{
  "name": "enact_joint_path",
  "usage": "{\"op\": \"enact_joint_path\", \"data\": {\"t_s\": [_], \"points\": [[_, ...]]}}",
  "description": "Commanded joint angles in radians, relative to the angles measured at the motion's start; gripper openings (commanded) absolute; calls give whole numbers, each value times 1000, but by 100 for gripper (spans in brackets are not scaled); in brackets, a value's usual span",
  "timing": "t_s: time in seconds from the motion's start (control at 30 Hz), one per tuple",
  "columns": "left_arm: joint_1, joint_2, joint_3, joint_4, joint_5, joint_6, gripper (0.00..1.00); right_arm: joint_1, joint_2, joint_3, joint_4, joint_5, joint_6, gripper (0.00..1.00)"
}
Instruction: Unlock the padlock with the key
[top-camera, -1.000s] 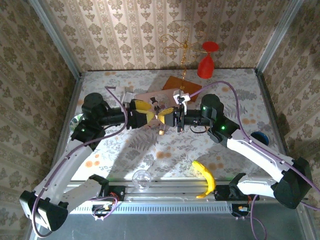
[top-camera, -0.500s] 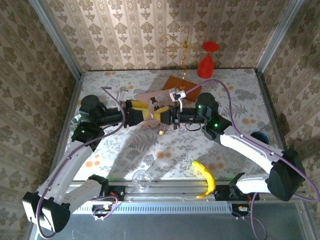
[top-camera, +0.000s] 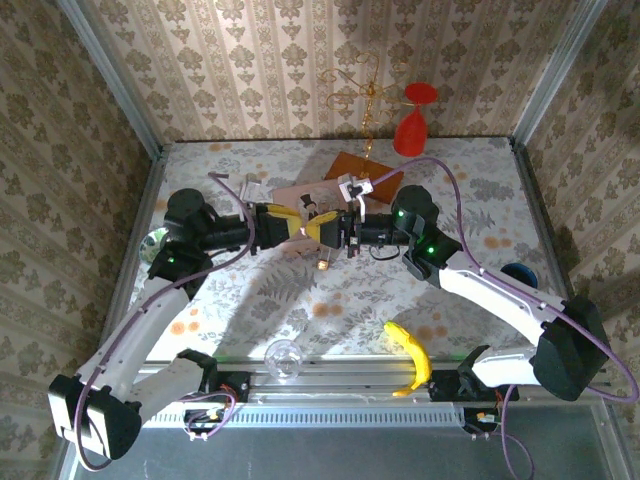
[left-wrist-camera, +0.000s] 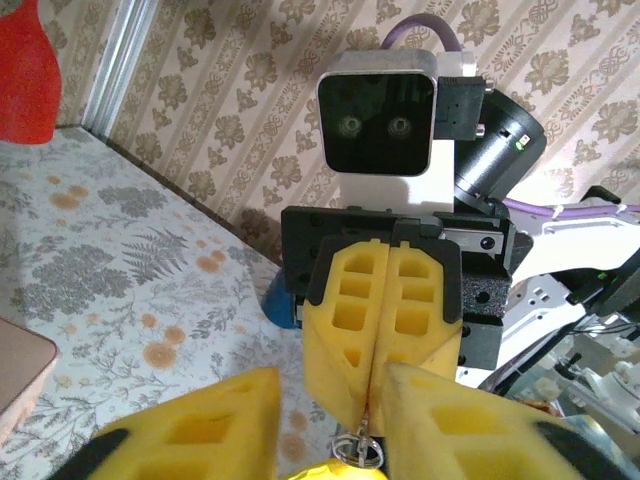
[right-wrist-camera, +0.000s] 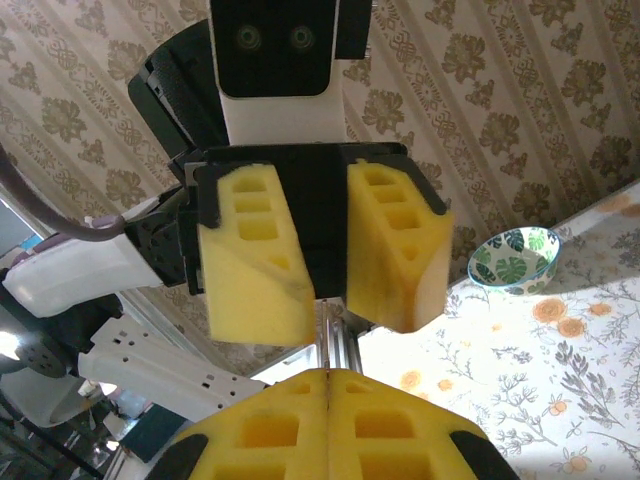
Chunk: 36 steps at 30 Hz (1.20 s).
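Both arms almost still since last look, left pincer (right-wrist-camera: 335, 318) narrower, jaws apart, can't tell if gripping. Right pincer (left-wrist-camera: 371, 422) clenched on key (left-wrist-camera: 358, 447). Padlock (top-camera: 322, 263) seemingly on bench (top-camera: 250, 290), frame centre, just below them. Not unlocked yet, key insertion left.

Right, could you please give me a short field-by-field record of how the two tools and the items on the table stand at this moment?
left tool: open, fingers apart, facing the right tool
right tool: shut, with a small metal ring at its tips
meeting point: tip to tip above the middle of the table
padlock: probably the small brass-gold piece just below the tools; too small to be sure
banana: near edge, right of centre
red goblet: far edge, right of centre
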<state>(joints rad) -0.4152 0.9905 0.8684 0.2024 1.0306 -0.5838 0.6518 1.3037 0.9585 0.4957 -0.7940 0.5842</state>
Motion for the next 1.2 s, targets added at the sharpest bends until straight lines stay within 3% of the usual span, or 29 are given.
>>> {"op": "enact_joint_path", "data": {"t_s": [0.0, 0.17, 0.4, 0.53, 0.73, 1.17], "points": [[-12, 6, 0, 61, 38, -7, 24, 5, -5, 25, 48, -16, 17, 0], [-15, 7, -3, 65, 40, -8, 0, 6, 2, 29, 60, -16, 24, 0], [-16, 2, -3, 113, 11, -44, 0, 11, 5, 32, 52, -17, 22, 0], [-12, 5, -6, 157, -5, -73, 0, 17, 11, 40, 44, -27, 22, 8], [2, 13, -19, 233, -7, -127, 0, 20, 18, 59, 10, -31, 9, 11], [13, 17, -21, 266, -4, -145, 0, 22, 16, 63, -8, -34, 0, 12]]}}
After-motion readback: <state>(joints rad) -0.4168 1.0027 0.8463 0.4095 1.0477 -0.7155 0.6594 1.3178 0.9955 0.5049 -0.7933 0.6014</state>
